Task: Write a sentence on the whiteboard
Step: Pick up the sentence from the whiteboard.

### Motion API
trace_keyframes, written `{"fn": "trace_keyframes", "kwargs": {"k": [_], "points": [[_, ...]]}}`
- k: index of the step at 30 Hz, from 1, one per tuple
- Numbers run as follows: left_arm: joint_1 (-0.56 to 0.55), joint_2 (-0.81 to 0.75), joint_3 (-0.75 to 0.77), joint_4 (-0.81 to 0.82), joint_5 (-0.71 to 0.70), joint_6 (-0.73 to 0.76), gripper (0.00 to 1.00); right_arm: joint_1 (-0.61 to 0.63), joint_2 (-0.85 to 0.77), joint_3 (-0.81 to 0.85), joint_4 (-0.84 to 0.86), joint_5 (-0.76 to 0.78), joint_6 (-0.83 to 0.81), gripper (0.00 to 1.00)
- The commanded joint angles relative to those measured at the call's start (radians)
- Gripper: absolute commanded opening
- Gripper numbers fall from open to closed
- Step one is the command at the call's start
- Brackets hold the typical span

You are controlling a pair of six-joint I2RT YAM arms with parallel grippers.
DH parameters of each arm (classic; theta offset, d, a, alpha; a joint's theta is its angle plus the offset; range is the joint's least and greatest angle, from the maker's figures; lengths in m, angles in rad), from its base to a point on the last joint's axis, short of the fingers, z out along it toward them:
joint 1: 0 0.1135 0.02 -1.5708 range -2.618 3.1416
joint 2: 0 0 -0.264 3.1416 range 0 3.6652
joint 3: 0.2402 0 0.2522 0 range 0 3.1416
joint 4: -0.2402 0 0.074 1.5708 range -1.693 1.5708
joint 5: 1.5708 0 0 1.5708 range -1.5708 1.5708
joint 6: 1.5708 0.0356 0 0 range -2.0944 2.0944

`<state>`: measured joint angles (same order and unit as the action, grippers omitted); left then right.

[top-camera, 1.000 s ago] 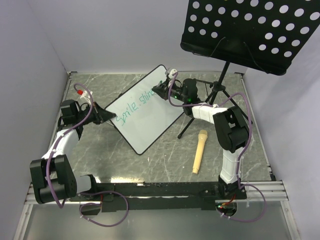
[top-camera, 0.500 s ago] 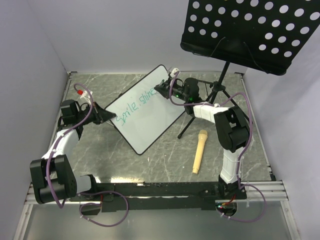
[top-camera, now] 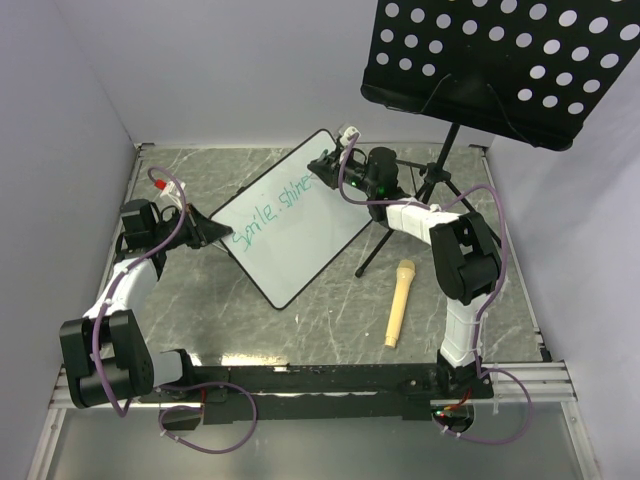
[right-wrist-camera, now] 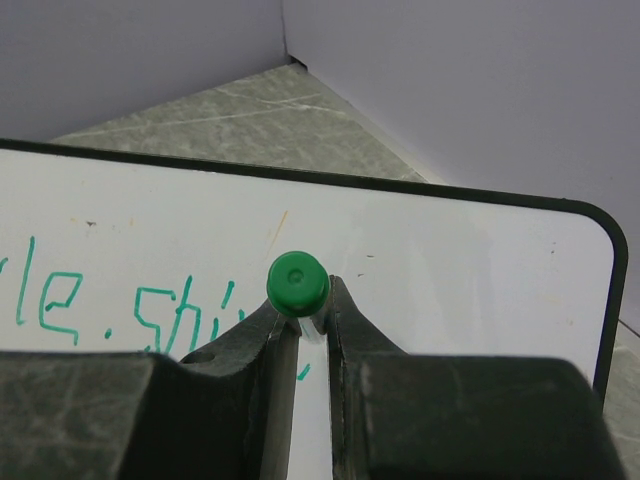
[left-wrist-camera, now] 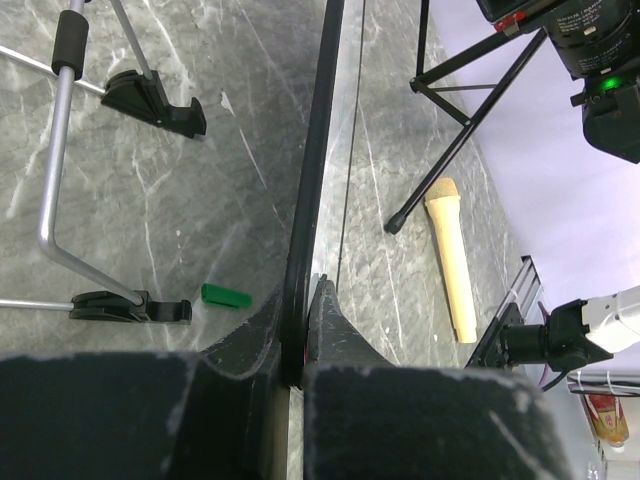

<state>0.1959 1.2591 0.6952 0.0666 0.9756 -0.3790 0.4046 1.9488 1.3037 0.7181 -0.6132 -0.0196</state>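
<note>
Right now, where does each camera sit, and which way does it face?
Top: above and behind the bases, facing down on the table; shows left arm, right arm, whiteboard, music stand, microphone.
Left wrist: on the left arm, facing along the whiteboard's black edge; its left hand is shut on that edge.
Right wrist: on the right arm, facing the whiteboard's white face and green writing; its right hand grips a green-ended marker.
Shared: all three show the whiteboard; top and left wrist show the microphone.

Pale lilac walls (top-camera: 200, 60) enclose a grey marbled tabletop (top-camera: 330, 320).
</note>
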Motion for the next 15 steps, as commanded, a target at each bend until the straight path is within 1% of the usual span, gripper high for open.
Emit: {"fn": "trace_keyframes", "kwargs": {"k": [1, 6, 15], "points": [[-0.010, 0.008, -0.006, -0.030, -0.193, 0.242, 0.01, -0.010, -0.054, 0.005, 0.040, -0.007, 0.000, 0.00], [-0.010, 0.008, -0.005, -0.031, -0.193, 0.244, 0.01, -0.019, -0.056, -0.030, 0.046, 0.003, -0.008, 0.00], [-0.012, 0.011, -0.003, -0.033, -0.192, 0.246, 0.01, -0.044, -0.030, -0.018, 0.037, 0.004, -0.008, 0.00]]}}
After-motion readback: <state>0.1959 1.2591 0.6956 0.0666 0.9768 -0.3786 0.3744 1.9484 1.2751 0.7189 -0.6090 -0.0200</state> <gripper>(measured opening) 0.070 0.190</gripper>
